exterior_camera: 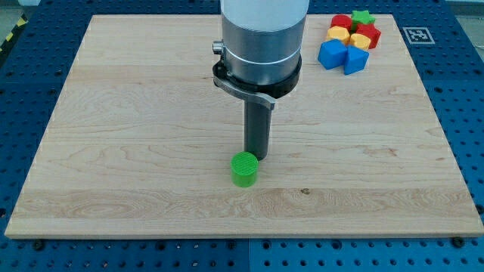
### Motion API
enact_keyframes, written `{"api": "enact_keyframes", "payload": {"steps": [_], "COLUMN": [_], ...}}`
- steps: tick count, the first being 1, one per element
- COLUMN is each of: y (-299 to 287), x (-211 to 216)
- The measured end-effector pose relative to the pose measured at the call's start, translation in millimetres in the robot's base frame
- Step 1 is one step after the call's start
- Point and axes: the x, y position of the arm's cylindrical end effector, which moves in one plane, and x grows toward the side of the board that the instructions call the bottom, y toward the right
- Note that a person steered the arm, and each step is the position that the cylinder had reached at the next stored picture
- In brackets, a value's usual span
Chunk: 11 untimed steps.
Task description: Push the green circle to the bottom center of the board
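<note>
The green circle (243, 169), a short green cylinder, stands on the wooden board (136, 136) below the board's middle, near the view's bottom centre. My tip (255, 156) is at the end of the dark rod, just above and slightly right of the green circle, touching or almost touching its far edge. The arm's grey body comes down from the view's top centre.
A cluster of blocks sits at the board's top right corner: a green star (363, 16), red blocks (342, 22) (369, 35), yellow blocks (338, 34) (358, 41) and two blue blocks (330, 54) (355, 60). A black-and-white marker tag (416, 35) lies beside the board's right top edge.
</note>
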Motion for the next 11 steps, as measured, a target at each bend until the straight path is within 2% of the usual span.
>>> {"api": "enact_keyframes", "payload": {"steps": [1,2,3,4,5,7,8,11], "y": [-5.4,-51.3,-65.7,-52.9,-43.9,-22.7,-16.8,27.5], "x": [2.3,-16.5,-11.7,23.6,29.0,2.8,31.0,36.0]}}
